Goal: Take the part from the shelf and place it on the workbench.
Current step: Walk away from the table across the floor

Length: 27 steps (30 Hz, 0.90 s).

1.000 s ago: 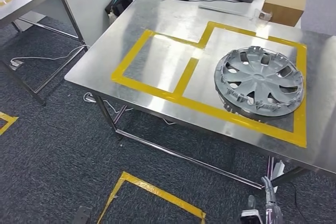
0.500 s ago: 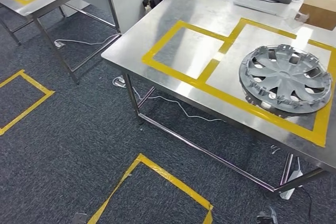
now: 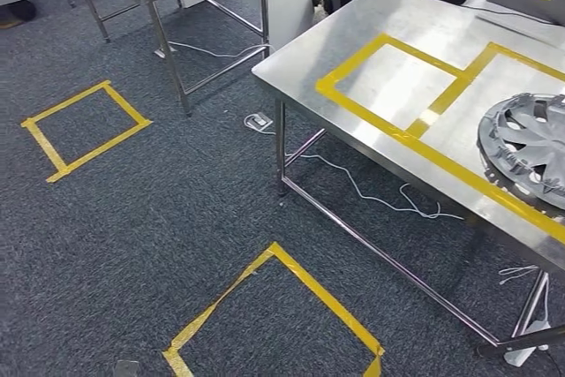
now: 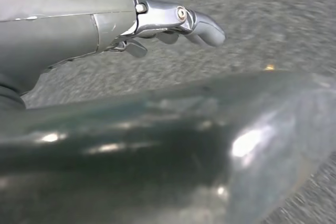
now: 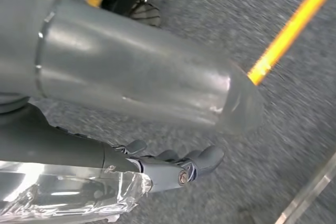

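Resting on the desk (image 3: 373,50) at three o'clock in the head view, inside its yellow tape frame (image 3: 426,152), the part (image 3: 530,147) looks delivered. Both hang over carpet: left robot hand (image 4: 178,22) and right robot hand (image 5: 174,166), released, fingers extended, grasping nothing. Little seems left.
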Tool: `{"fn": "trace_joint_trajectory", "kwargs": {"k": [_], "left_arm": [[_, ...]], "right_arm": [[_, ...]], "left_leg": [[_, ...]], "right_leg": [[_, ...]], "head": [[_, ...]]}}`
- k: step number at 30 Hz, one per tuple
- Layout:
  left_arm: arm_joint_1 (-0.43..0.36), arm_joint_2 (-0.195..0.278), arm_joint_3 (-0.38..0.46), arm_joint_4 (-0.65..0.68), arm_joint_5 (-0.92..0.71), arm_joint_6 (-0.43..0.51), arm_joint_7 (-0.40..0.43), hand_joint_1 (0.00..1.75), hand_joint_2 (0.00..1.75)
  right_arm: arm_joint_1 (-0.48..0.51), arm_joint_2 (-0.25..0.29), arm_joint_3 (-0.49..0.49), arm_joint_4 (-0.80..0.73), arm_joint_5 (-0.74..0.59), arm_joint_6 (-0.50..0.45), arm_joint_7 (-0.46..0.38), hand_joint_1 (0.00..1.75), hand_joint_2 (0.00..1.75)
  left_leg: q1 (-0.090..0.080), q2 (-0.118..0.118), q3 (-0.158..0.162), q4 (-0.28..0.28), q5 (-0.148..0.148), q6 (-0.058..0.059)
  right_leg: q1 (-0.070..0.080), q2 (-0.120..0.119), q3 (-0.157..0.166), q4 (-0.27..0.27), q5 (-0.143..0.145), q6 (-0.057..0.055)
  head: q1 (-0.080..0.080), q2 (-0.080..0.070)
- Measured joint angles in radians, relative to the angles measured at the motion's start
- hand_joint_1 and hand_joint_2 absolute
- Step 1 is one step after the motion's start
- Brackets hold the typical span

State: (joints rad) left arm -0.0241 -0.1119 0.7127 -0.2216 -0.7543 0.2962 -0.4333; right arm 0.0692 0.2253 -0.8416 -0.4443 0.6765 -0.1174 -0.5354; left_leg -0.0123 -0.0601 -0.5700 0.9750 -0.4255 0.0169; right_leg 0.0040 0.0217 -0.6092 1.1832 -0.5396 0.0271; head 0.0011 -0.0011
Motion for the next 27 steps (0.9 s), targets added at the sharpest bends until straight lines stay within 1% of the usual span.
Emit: {"fn": "trace_joint_trajectory", "kwargs": {"k": [1, 2, 3, 4, 5, 6, 7, 8, 9, 10, 11, 12, 13, 14, 15, 16, 17, 18, 19, 21, 22, 25, 26, 27], "left_arm": [[0.001, 0.0, 0.003, 0.0, 0.0, -0.001, 0.001, 0.0, 0.0], [0.001, 0.0, 0.005, 0.0, 0.0, -0.001, 0.002, 0.0, 0.0], [0.002, 0.001, 0.008, 0.0, 0.001, 0.001, 0.004, 0.0, 0.0], [0.002, 0.002, 0.012, 0.0, 0.004, 0.004, 0.008, 0.0, 0.0], [0.004, 0.002, 0.017, 0.0, 0.008, 0.007, 0.012, 0.0, 0.0], [0.006, 0.003, 0.023, 0.0, 0.011, 0.011, 0.015, 0.0, 0.0], [0.009, 0.003, 0.028, 0.0, 0.013, 0.015, 0.016, 0.0, 0.0], [0.01, 0.003, 0.031, 0.0, 0.014, 0.019, 0.016, 0.0, 0.0], [0.01, 0.003, 0.034, 0.0, 0.014, 0.022, 0.016, 0.0, 0.0], [0.009, 0.002, 0.035, 0.0, 0.014, 0.025, 0.016, 0.0, 0.0], [0.007, 0.001, 0.036, 0.0, 0.013, 0.027, 0.016, 0.0, 0.0], [0.007, 0.0, 0.037, 0.0, 0.012, 0.03, 0.016, 0.0, 0.0], [0.008, 0.0, 0.038, 0.0, 0.011, 0.032, 0.016, 0.0, 0.0], [0.01, 0.0, 0.039, 0.0, 0.009, 0.034, 0.016, 0.0, 0.0], [0.012, 0.0, 0.039, 0.0, 0.007, 0.035, 0.016, 0.0, 0.0], [0.012, -0.001, 0.039, 0.0, 0.004, 0.036, 0.016, 0.0, 0.0], [0.011, -0.002, 0.04, 0.0, 0.001, 0.036, 0.016, 0.0, 0.0], [0.01, -0.003, 0.04, 0.0, -0.002, 0.036, 0.016, 0.0, 0.0], [0.008, -0.004, 0.04, 0.0, -0.005, 0.036, 0.016, 0.0, 0.0], [0.009, -0.005, 0.04, 0.0, -0.007, 0.036, 0.016, 0.0, 0.0], [0.009, -0.005, 0.04, 0.0, -0.008, 0.036, 0.016, 0.0, 0.0], [0.011, -0.006, 0.04, 0.0, -0.008, 0.036, 0.016, 0.0, 0.0], [0.011, -0.006, 0.04, 0.0, -0.008, 0.036, 0.016, 0.0, 0.0], [0.011, -0.006, 0.04, 0.0, -0.008, 0.036, 0.017, 0.0, 0.0]], "right_arm": [[-0.006, -0.005, -0.004, 0.016, 0.006, -0.003, 0.006, 0.0, 0.0], [-0.012, -0.009, -0.008, 0.032, 0.013, -0.004, 0.01, 0.0, 0.0], [-0.016, -0.012, -0.011, 0.047, 0.02, -0.006, 0.014, 0.0, 0.0], [-0.02, -0.014, -0.014, 0.061, 0.029, -0.008, 0.018, 0.0, 0.0], [-0.023, -0.016, -0.016, 0.075, 0.038, -0.01, 0.022, 0.0, 0.0], [-0.026, -0.019, -0.017, 0.087, 0.046, -0.011, 0.025, 0.0, 0.0], [-0.029, -0.021, -0.017, 0.097, 0.053, -0.012, 0.027, 0.0, 0.0], [-0.031, -0.023, -0.018, 0.104, 0.059, -0.012, 0.028, 0.0, 0.0], [-0.032, -0.026, -0.018, 0.112, 0.063, -0.012, 0.029, 0.0, 0.0], [-0.033, -0.029, -0.018, 0.118, 0.066, -0.012, 0.031, 0.0, 0.0], [-0.033, -0.031, -0.018, 0.124, 0.069, -0.012, 0.034, 0.0, 0.0], [-0.033, -0.034, -0.018, 0.13, 0.072, -0.012, 0.039, 0.0, 0.0], [-0.033, -0.036, -0.018, 0.135, 0.075, -0.012, 0.043, 0.0, 0.0], [-0.035, -0.037, -0.018, 0.14, 0.079, -0.012, 0.048, 0.0, 0.0], [-0.036, -0.038, -0.018, 0.144, 0.083, -0.012, 0.054, 0.0, 0.0], [-0.038, -0.04, -0.018, 0.147, 0.087, -0.012, 0.059, 0.0, 0.0], [-0.039, -0.041, -0.018, 0.151, 0.092, -0.012, 0.064, 0.0, 0.0], [-0.04, -0.043, -0.018, 0.154, 0.096, -0.013, 0.068, 0.0, 0.0], [-0.041, -0.045, -0.018, 0.158, 0.099, -0.013, 0.07, 0.0, 0.0], [-0.044, -0.047, -0.018, 0.162, 0.102, -0.013, 0.073, 0.0, 0.0], [-0.045, -0.047, -0.018, 0.162, 0.103, -0.013, 0.073, 0.0, 0.0], [-0.047, -0.047, -0.018, 0.162, 0.103, -0.013, 0.073, 0.0, 0.0], [-0.048, -0.048, -0.018, 0.163, 0.104, -0.013, 0.073, 0.0, 0.0], [-0.047, -0.049, -0.018, 0.166, 0.106, -0.015, 0.074, 0.0, 0.0]], "left_leg": [[-0.001, -0.012, -0.007, 0.0, 0.006, -0.002], [-0.002, -0.023, -0.012, 0.001, 0.012, -0.005], [-0.002, -0.033, -0.016, 0.002, 0.018, -0.008], [-0.002, -0.043, -0.02, 0.002, 0.023, -0.013], [-0.002, -0.054, -0.023, 0.002, 0.029, -0.017], [-0.001, -0.057, -0.027, 0.004, 0.03, -0.021], [-0.001, -0.045, -0.034, 0.015, 0.021, -0.026], [-0.002, -0.025, -0.048, 0.042, -0.001, -0.031], [-0.001, 0.002, -0.071, 0.09, -0.033, -0.035], [0.0, 0.025, -0.1, 0.156, -0.07, -0.042], [0.003, 0.037, -0.13, 0.224, -0.101, -0.047], [0.006, 0.043, -0.15, 0.274, -0.116, -0.052], [0.01, 0.047, -0.153, 0.291, -0.112, -0.055], [0.013, 0.052, -0.137, 0.272, -0.091, -0.058], [0.016, 0.061, -0.105, 0.219, -0.06, -0.059], [0.016, 0.085, -0.064, 0.153, -0.031, -0.058], [0.012, 0.111, -0.028, 0.092, -0.011, -0.056], [0.01, 0.133, -0.004, 0.048, -0.003, -0.051], [0.007, 0.145, 0.009, 0.024, -0.005, -0.044], [0.005, 0.127, 0.007, 0.011, -0.012, -0.028], [0.004, 0.119, 0.006, 0.009, -0.014, -0.023], [0.005, 0.113, 0.006, 0.007, -0.012, -0.02], [0.007, 0.107, 0.006, 0.006, -0.011, -0.016], [0.008, 0.087, 0.005, 0.005, -0.009, -0.01]], "right_leg": [[0.002, 0.023, 0.049, -0.074, 0.016, -0.008], [0.003, 0.043, 0.087, -0.131, 0.028, -0.011], [0.003, 0.057, 0.109, -0.167, 0.031, -0.012], [0.003, 0.06, 0.117, -0.181, 0.029, -0.012], [0.004, 0.05, 0.116, -0.183, 0.033, -0.012], [0.003, 0.038, 0.115, -0.187, 0.036, -0.015], [0.001, 0.026, 0.115, -0.19, 0.04, -0.02], [-0.001, 0.013, 0.114, -0.193, 0.044, -0.024], [-0.002, -0.002, 0.113, -0.195, 0.047, -0.028], [-0.002, -0.016, 0.11, -0.195, 0.048, -0.029], [-0.002, -0.032, 0.108, -0.195, 0.048, -0.03], [-0.002, -0.048, 0.106, -0.195, 0.048, -0.03], [-0.002, -0.063, 0.105, -0.195, 0.048, -0.03], [-0.002, -0.077, 0.105, -0.195, 0.048, -0.029], [-0.002, -0.09, 0.106, -0.195, 0.047, -0.027], [-0.001, -0.102, 0.107, -0.195, 0.045, -0.024], [0.001, -0.112, 0.106, -0.194, 0.042, -0.02], [0.004, -0.123, 0.107, -0.192, 0.039, -0.014], [0.008, -0.135, 0.109, -0.191, 0.036, -0.009], [0.01, -0.158, 0.115, -0.189, 0.033, -0.001], [0.01, -0.165, 0.117, -0.188, 0.032, 0.001], [0.01, -0.171, 0.118, -0.188, 0.03, 0.004], [0.008, -0.144, 0.109, -0.169, 0.017, 0.007], [0.005, -0.107, 0.069, -0.087, -0.02, 0.011]], "head": [[0.0, 0.0], [-0.001, 0.0], [0.0, 0.0], [-0.001, 0.0], [-0.001, 0.0], [-0.001, 0.0], [-0.003, 0.0], [-0.005, 0.0], [-0.007, 0.0], [-0.009, 0.0], [-0.01, 0.0], [-0.009, 0.0], [-0.01, 0.0], [-0.01, 0.0], [-0.01, 0.0], [-0.01, 0.0], [-0.01, 0.0], [-0.01, 0.0], [-0.01, 0.0], [-0.008, 0.0], [-0.008, 0.0], [-0.008, 0.0], [-0.006, 0.0], [-0.003, 0.0]]}}
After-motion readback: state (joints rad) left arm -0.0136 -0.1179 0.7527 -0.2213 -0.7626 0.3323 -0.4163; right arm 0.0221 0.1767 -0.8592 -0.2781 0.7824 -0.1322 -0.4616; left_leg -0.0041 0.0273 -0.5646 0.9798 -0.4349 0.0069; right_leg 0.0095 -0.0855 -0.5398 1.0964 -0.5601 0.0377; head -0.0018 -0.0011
